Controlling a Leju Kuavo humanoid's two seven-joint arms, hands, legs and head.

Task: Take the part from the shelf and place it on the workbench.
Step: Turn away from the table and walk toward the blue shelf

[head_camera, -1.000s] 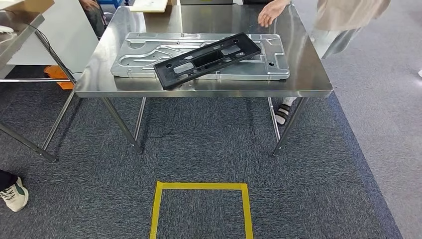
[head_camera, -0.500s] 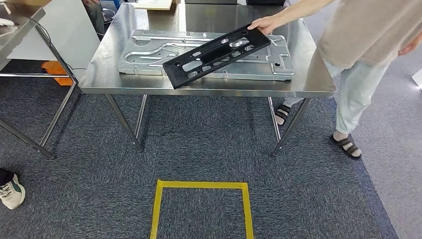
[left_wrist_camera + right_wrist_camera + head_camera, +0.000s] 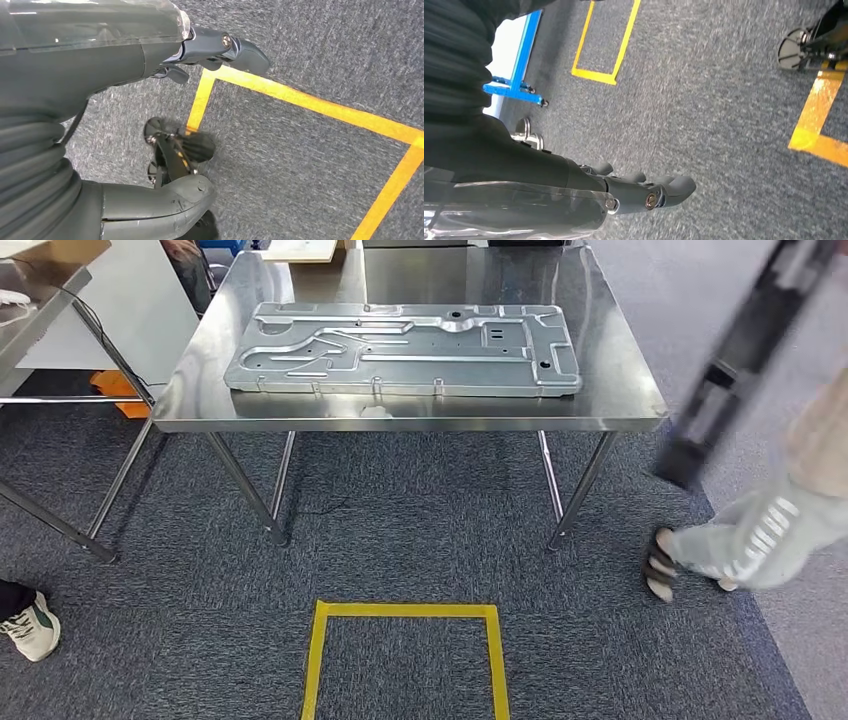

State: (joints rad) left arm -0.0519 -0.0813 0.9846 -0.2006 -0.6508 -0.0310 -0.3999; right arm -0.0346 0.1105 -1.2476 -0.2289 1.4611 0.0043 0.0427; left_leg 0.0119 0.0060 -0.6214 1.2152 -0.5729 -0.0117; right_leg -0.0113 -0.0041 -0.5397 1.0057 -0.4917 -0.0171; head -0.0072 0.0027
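Yellow tape square on carpet

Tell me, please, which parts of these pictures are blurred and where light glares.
Head view: the long black plastic part and the person's pale trousers are smeared by motion blur; the shiny steel workbench and the stamped silver metal panel are sharp, with soft reflections. Left wrist view: the left hand is sharp, with its clear cover catching light. Right wrist view: a bright overexposed patch beside the blue frame.

Metal plate on workbench, taped square before it
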